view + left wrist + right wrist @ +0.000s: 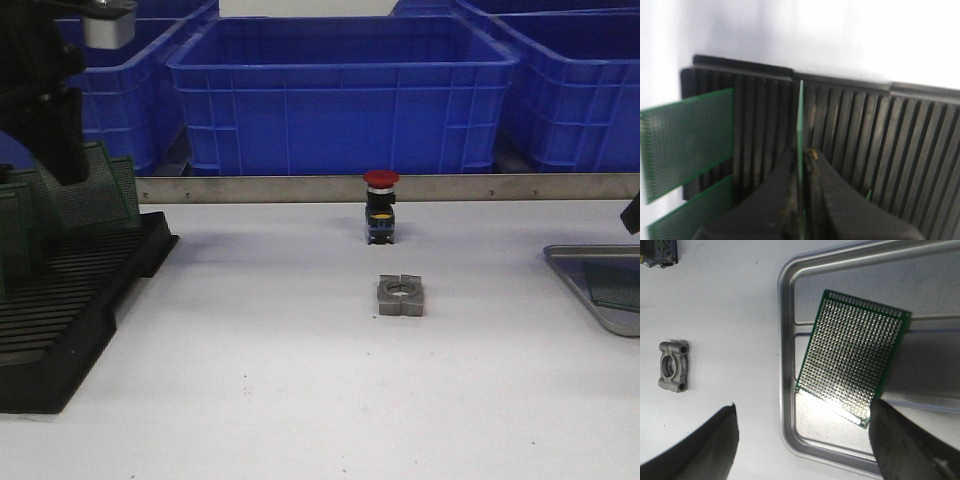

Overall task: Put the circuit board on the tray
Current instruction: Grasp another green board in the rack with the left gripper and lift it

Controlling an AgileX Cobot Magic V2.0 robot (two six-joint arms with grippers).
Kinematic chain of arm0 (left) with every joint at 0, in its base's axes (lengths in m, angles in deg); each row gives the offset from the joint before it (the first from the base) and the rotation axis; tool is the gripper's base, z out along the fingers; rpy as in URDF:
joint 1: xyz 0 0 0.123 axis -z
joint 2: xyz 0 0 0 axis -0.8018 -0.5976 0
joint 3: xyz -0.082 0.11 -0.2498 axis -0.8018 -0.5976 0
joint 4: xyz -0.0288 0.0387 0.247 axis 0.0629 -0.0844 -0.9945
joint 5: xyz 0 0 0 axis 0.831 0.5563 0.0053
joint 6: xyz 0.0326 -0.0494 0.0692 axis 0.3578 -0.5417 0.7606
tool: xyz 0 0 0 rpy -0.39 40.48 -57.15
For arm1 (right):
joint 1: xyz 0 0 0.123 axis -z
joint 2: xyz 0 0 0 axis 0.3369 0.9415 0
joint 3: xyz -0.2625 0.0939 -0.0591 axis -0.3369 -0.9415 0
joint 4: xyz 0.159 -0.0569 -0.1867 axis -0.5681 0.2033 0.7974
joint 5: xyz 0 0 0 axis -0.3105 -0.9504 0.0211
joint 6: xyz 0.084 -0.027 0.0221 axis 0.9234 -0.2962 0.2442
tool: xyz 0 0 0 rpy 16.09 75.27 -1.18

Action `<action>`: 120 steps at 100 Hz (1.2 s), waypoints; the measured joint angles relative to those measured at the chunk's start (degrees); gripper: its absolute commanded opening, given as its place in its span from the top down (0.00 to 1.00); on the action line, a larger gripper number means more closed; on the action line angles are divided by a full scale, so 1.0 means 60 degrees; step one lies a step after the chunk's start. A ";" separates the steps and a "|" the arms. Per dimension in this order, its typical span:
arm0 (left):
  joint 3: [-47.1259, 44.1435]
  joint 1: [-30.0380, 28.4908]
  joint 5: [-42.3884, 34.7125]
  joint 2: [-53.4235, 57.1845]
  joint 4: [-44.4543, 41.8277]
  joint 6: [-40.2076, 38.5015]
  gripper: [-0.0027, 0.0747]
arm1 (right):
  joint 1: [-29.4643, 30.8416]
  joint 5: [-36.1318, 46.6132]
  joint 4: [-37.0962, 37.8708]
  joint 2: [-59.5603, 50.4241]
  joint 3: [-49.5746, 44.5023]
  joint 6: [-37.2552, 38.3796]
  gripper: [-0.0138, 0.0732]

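So, front view: left hand [50,150] sits over the black slotted rack [70,300], far across the worktop from the ribbed metal tray [600,285].

Left wrist: it's clenched on a thin green circuit board [800,130] standing edge-up in the rack.

Right wrist: right hand [802,440] is released above another perforated board [852,370] lying flat in the tray.
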 measured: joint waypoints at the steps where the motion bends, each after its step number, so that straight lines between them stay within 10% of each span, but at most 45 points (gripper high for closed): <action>1: 0.0071 0.0000 0.0020 0.0000 0.0030 -0.0009 0.99 | 0.0000 0.0000 0.0000 0.0000 0.0000 0.0000 0.20; 40: 0.0574 0.0395 0.0151 0.0802 0.3383 -0.0210 0.99 | 0.0000 -0.0084 0.0000 0.0000 0.0000 0.0000 0.20; 83: 0.0578 0.2965 0.0224 0.0966 0.4687 -0.0242 0.99 | 0.0000 -0.0107 0.0000 0.0000 0.0000 -0.0118 0.20; 120: 0.0578 0.3321 0.0224 0.0782 0.4687 -0.0242 0.99 | -0.0893 -0.1656 -0.0995 -0.0660 0.0673 -0.3163 0.20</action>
